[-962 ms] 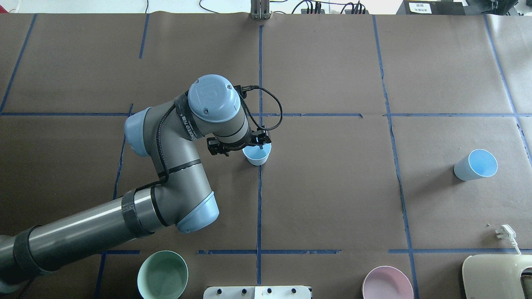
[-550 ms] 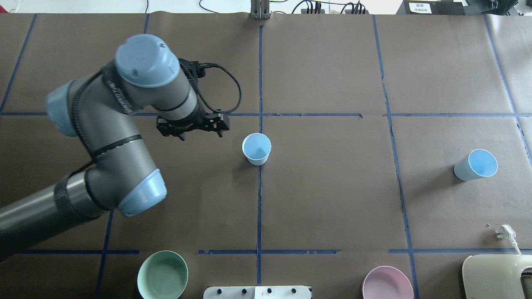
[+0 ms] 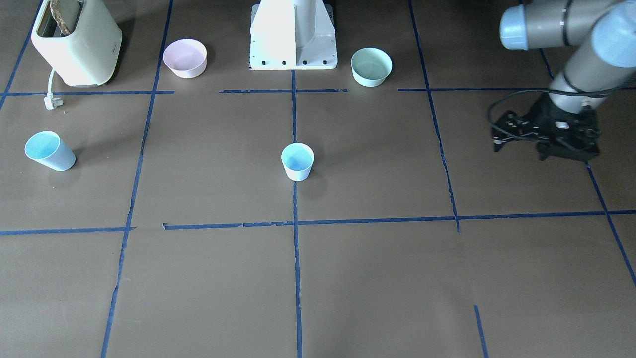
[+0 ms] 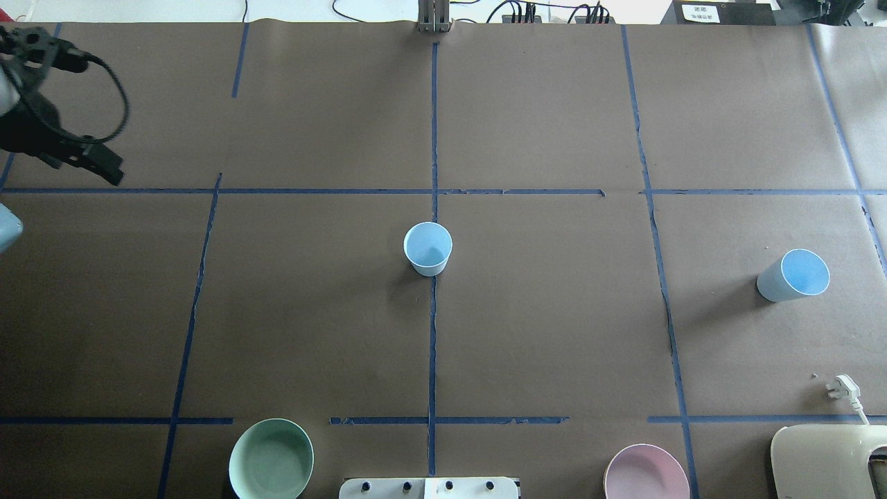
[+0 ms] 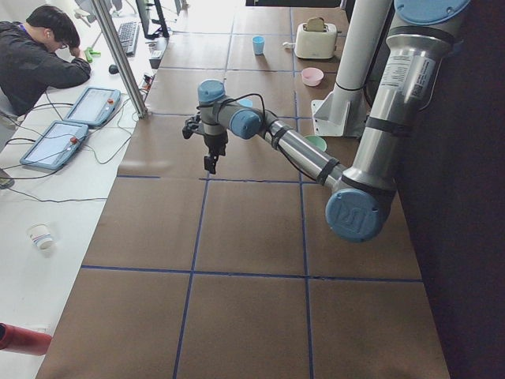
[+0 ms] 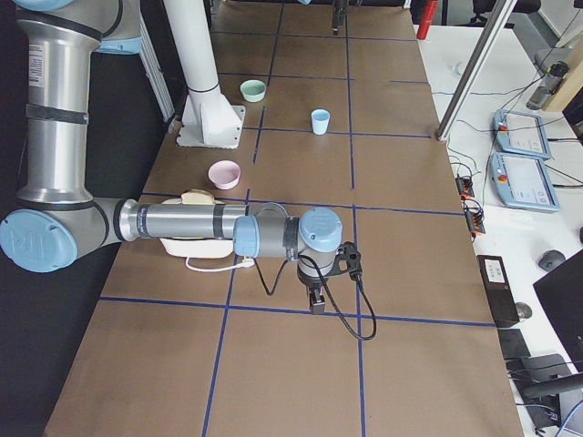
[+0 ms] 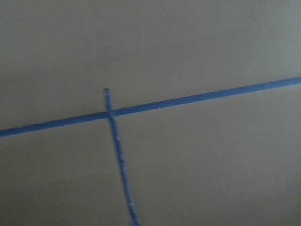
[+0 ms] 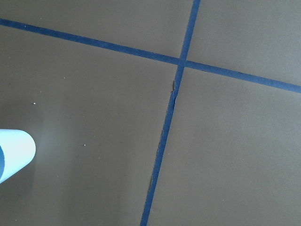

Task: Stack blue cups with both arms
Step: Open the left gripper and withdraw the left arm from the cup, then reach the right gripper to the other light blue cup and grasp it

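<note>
The centre blue cup [image 4: 427, 248] stands upright on a tape line [image 4: 432, 326] mid-table, untouched; the second blue cup [image 4: 794, 275] stands well apart from it on the robot's right side, also free; the left gripper [image 5: 211, 164] hangs far to the left, carrying nothing, its jaws open; the right gripper [image 6: 315, 302] shows only from the side, its state unreadable. Stacking looks not yet begun; the likely next move is for the right gripper to grasp the second blue cup and lower it squarely into the centre one.
</note>
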`<control>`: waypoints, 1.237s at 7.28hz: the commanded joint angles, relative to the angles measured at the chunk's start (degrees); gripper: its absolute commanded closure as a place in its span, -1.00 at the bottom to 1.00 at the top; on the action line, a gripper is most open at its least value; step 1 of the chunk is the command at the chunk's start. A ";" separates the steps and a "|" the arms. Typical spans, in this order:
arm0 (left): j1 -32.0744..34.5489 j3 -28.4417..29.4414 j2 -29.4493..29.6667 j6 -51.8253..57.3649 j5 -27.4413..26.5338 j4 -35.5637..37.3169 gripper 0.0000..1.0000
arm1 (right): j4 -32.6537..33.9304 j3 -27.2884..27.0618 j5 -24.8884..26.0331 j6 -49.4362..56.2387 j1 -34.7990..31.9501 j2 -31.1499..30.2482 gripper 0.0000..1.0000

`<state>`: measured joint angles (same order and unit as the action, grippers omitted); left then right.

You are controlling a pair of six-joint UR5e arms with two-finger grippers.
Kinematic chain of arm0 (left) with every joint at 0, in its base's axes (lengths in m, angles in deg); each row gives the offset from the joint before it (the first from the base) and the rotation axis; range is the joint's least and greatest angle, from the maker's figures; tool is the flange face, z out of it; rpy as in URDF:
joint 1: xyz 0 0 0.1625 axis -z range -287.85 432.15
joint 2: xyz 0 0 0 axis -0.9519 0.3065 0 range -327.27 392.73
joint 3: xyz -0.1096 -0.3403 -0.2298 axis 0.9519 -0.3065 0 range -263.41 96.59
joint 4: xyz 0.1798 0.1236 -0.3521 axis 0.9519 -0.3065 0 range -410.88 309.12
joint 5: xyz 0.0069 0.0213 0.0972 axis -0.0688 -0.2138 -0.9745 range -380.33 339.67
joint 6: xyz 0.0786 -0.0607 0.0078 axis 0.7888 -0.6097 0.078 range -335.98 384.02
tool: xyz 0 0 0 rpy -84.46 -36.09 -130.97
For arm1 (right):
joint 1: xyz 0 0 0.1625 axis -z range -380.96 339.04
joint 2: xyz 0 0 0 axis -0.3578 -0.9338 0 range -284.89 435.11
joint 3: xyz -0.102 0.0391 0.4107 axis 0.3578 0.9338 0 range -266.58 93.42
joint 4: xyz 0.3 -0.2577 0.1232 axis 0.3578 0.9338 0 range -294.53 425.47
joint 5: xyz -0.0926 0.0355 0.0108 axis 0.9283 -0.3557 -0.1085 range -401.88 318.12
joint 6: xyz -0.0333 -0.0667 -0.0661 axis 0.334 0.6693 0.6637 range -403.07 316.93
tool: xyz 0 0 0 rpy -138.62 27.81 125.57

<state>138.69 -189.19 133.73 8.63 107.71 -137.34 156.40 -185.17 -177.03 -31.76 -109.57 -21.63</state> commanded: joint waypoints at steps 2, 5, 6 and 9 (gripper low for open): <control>19.88 13.45 -8.43 28.18 6.05 -1.44 -1.00 | -3.02 -0.20 -0.12 -4.43 2.37 0.24 -1.00; 25.66 12.35 -14.33 27.10 9.15 -1.08 -1.00 | -13.55 -2.64 -0.20 -24.83 9.20 0.24 -1.00; 25.66 12.09 -14.51 25.00 9.15 -2.04 -1.00 | -18.98 -3.36 -0.12 -32.50 12.46 -0.46 -1.00; 25.66 12.00 -14.52 24.97 9.50 -2.75 -1.00 | -28.60 -3.10 1.38 -44.07 21.17 -2.31 -1.00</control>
<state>164.32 -177.13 119.25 33.66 117.15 -139.97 130.21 -188.21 -176.13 -72.32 -91.64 -23.50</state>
